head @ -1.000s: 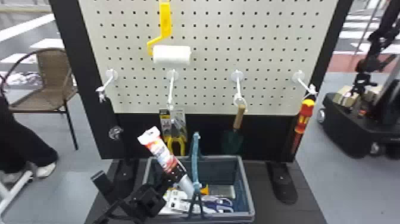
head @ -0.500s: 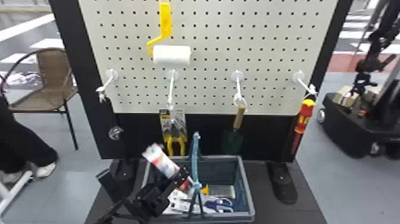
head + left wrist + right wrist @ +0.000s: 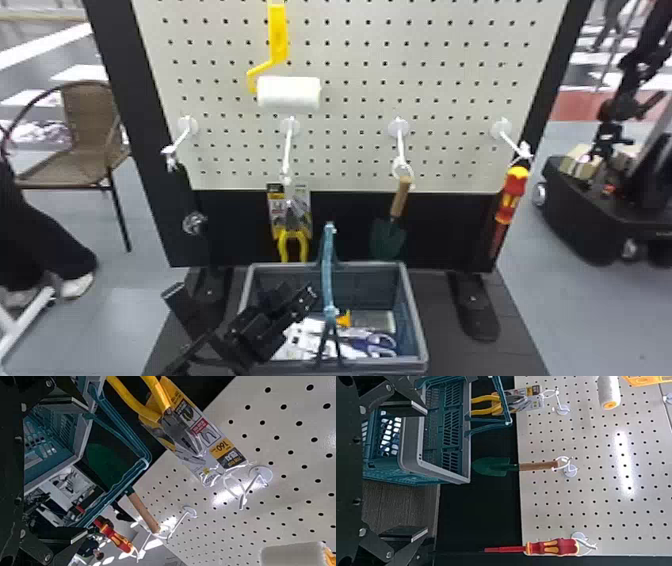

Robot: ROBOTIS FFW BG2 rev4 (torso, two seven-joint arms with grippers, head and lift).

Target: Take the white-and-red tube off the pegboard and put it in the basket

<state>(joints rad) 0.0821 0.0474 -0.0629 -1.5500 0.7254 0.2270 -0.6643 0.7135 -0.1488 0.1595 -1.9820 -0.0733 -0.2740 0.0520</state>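
- Your left gripper (image 3: 242, 292) hung over the left part of the basket (image 3: 417, 320) — its two fingers stood wide apart, with a clear gap between them.
- Your right gripper (image 3: 424, 471) was open as well, its fingers well apart in the right wrist view.
- You could not make out the white-and-red tube for certain; white items (image 3: 300, 342) lay in the basket, partly behind the left gripper, but you could not tell whether it was among them.
- Beside those you had blue looped handles (image 3: 372, 345) and a small orange piece (image 3: 344, 319), with the basket's blue handle (image 3: 327, 270) standing upright above.
- On the pegboard (image 3: 450, 100) you had the paint roller (image 3: 289, 93) up high — and below it, hanging from white hooks from left to right, the carded yellow-handled pliers (image 3: 292, 240), the green trowel (image 3: 388, 237) and the red-and-yellow screwdriver (image 3: 511, 195).
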